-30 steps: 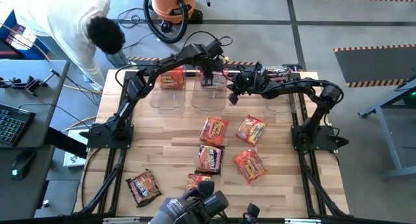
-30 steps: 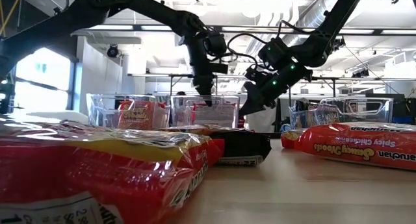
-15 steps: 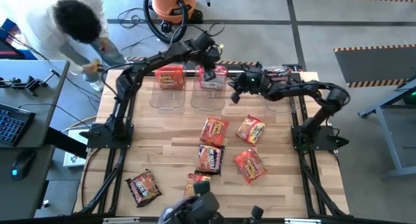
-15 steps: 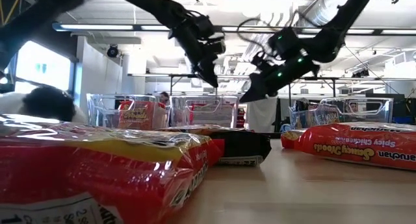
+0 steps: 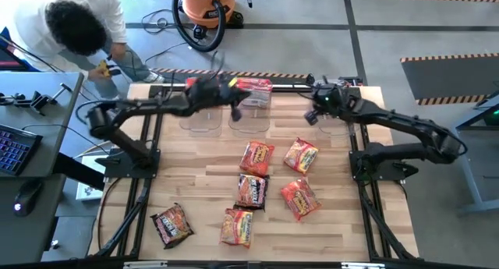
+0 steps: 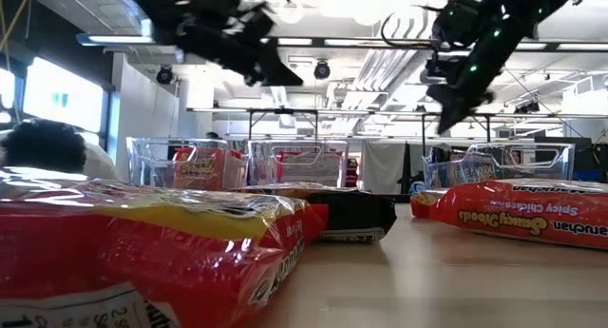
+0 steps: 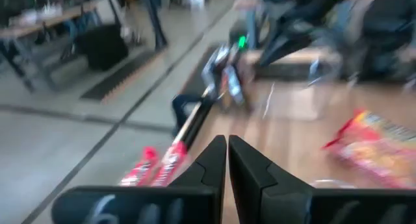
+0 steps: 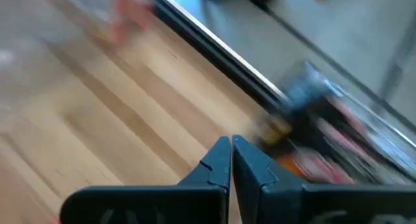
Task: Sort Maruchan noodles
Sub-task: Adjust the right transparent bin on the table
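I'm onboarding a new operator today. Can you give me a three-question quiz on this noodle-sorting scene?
1. True or false: the left gripper holds a packet.
2. How many packets lie loose on the table, outside the bins? A) four B) six C) nine
3. Fill in: the right gripper is ____ (open/shut).

Key: 1 false, it is shut and empty. 2 B. 3 shut.

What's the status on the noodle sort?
Left gripper shut, empty. Right gripper shut, empty. Six noodle packets loose on table. Nothing blocking.
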